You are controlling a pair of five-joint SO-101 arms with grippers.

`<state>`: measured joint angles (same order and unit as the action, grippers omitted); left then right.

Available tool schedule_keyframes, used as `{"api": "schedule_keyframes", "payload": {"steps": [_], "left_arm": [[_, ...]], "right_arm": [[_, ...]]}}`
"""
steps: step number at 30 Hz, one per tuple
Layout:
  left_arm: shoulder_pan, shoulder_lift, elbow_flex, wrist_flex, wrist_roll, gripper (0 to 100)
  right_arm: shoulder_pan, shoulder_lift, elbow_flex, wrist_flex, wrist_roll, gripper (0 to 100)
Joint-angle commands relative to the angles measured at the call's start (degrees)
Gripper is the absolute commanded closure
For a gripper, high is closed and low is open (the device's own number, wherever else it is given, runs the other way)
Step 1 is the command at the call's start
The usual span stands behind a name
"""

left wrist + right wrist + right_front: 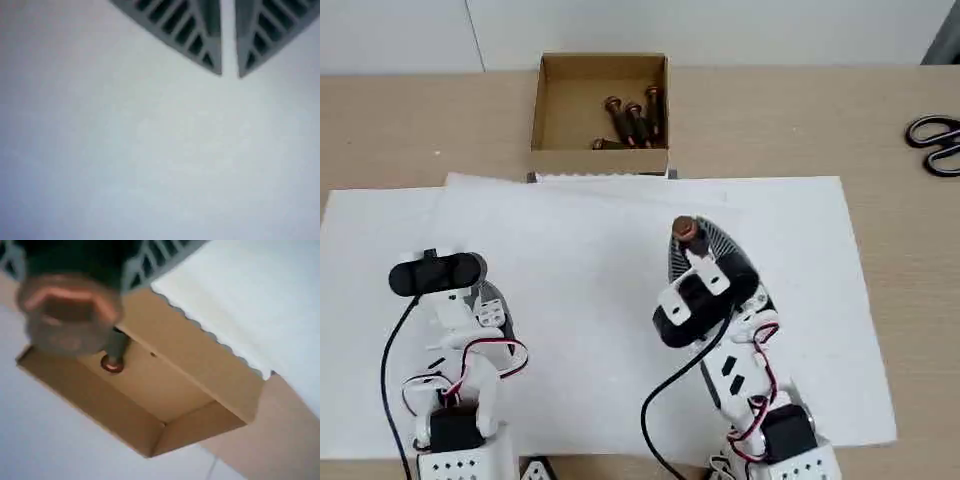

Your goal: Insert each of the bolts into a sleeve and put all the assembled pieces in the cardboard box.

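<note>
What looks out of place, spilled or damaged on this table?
Nothing stands out. The assembled pieces lie inside the cardboard box, and none has spilled. The right claw holds another piece above the white paper. The scissors near the table's edge are the one thing unrelated to the work.

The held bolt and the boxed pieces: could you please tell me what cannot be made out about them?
Held bolt: blurred in the right wrist view; in the high view the right gripper covers all below its head, so whether it is assembled is unclear.
Pieces in the cardboard box: in the high view the front wall cuts off one piece, so the count is uncertain.
</note>
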<state>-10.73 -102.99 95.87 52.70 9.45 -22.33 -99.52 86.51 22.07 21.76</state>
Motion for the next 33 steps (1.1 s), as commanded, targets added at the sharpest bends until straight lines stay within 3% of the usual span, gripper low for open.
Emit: {"api": "schedule_keyframes", "payload": {"steps": [1, 17, 26, 33], "left_arm": [[-0.18, -0.62, -0.22, 0.18, -0.26, 99], [-0.18, -0.62, -0.22, 0.18, 0.09, 99], [-0.09, -0.62, -0.22, 0.18, 0.09, 99], [-0.09, -0.62, -0.22, 0.18, 0.09, 99]], "right_arm": [[1.98, 6.29, -7.56, -5.76, 1.32, 99.5], [3.21, 75.47, -56.62, -21.76, 1.49, 99.5], [3.03, 106.95, -78.95, -32.57, 17.05, 99.5], [1.63, 125.93, -96.97, -33.45, 25.32, 99.5]]}}
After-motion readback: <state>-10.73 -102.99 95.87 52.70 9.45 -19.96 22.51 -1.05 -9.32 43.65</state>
